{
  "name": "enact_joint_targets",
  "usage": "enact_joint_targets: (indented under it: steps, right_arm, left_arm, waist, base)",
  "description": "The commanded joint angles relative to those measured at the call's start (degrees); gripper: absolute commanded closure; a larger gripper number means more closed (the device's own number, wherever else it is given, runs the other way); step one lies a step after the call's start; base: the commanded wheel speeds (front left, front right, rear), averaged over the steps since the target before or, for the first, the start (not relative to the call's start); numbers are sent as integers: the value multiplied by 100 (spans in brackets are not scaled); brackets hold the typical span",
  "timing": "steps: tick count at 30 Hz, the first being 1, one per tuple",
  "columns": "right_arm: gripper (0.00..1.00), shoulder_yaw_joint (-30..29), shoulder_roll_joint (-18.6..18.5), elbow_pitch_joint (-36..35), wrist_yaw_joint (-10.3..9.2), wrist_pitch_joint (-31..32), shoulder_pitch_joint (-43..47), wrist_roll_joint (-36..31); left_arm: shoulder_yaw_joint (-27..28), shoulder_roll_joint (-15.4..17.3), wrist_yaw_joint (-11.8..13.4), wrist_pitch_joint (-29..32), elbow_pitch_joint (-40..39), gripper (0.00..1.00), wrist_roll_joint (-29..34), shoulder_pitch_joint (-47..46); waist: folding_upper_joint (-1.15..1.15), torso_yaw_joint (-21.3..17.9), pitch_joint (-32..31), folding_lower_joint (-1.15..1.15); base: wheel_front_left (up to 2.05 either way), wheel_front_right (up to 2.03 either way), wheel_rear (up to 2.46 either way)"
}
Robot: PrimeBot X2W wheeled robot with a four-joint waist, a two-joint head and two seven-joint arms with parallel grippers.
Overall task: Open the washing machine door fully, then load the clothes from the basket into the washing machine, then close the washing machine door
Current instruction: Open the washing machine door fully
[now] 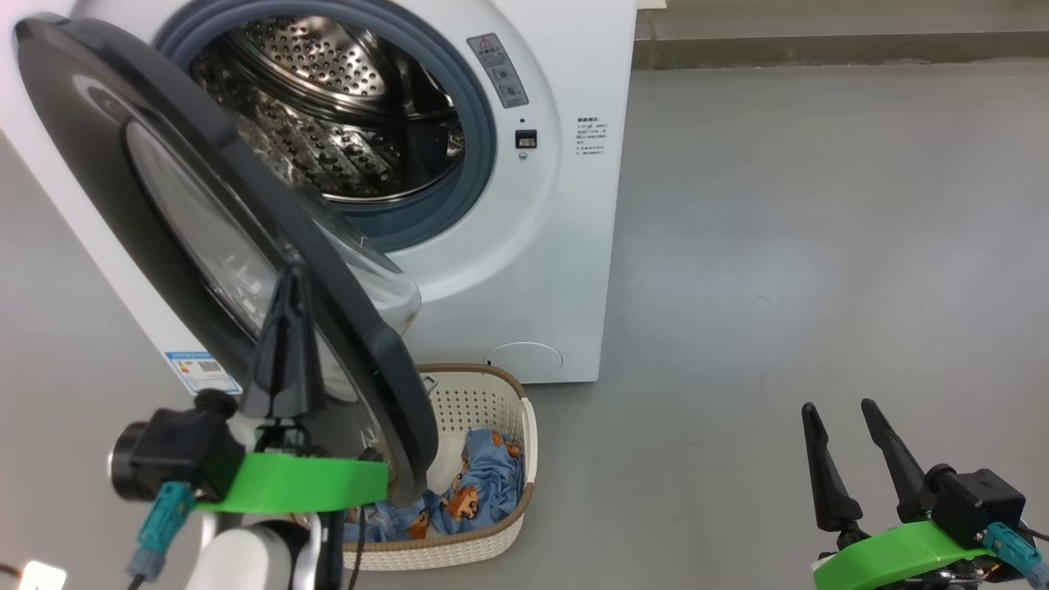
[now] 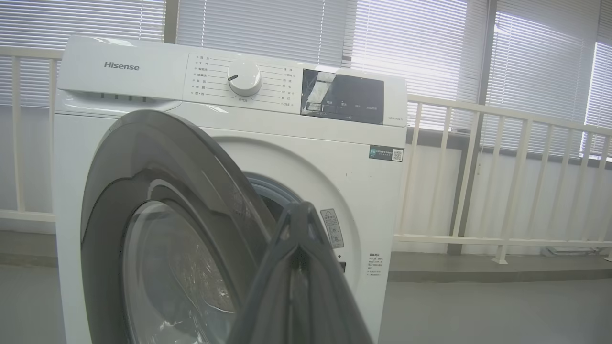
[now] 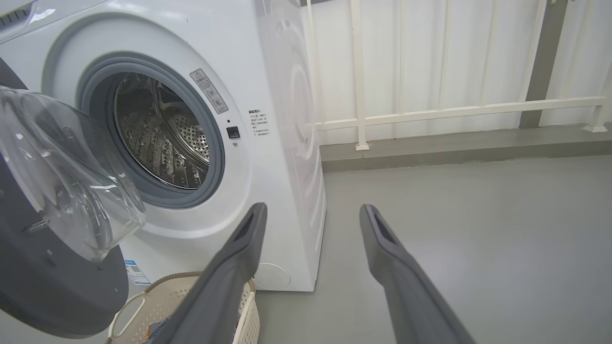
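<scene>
Left gripper (image 1: 288,274) clenched, tips seemingly against the door (image 1: 82,164); door half open. Basket (image 1: 475,401) sits under door, left of released right gripper (image 1: 837,407).

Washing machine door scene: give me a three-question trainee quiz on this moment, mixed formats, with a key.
1. Multiple choice: where are the clothes?
A. in the drum
B. in the basket
C. on the floor
2. True or false: the right gripper is clamped on a garment.
3. Fill in: the left gripper, seen in front of the washing machine door, has its fingers ____ (open or shut).

Key: 1 B. 2 False: its fingers stand apart with nothing between them, above the bare floor. 3 shut.
</scene>
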Motion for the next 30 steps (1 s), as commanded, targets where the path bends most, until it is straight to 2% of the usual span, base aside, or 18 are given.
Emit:
enact_joint_targets:
  steps: [1, 8, 17, 30]
  right_arm:
    - [0, 163, -11, -113, 9, -67, -225, -75]
    - [0, 153, -5, -72, 9, -81, -244, -71]
    - [0, 151, 2, -8, 9, -94, -284, -62]
    - [0, 183, 7, 80, 9, -102, -318, -19]
  left_arm:
    - [105, 57, -22, -35, -175, 100, 30, -328]
    - [-441, 57, -1, -35, -19, 100, -127, -623]
    - [-1234, 57, 28, 74, 714, 100, -579, -789]
    - [-1603, 57, 138, 94, 2055, 100, -1131, -1098]
  waist:
    - [0, -27, 5, 0]
    - [0, -132, 29, 0]
    - [0, -243, 47, 0]
    - [0, -348, 99, 0]
  base:
    - [0, 0, 0]
    - [0, 0, 0]
    - [0, 0, 0]
    - [0, 0, 0]
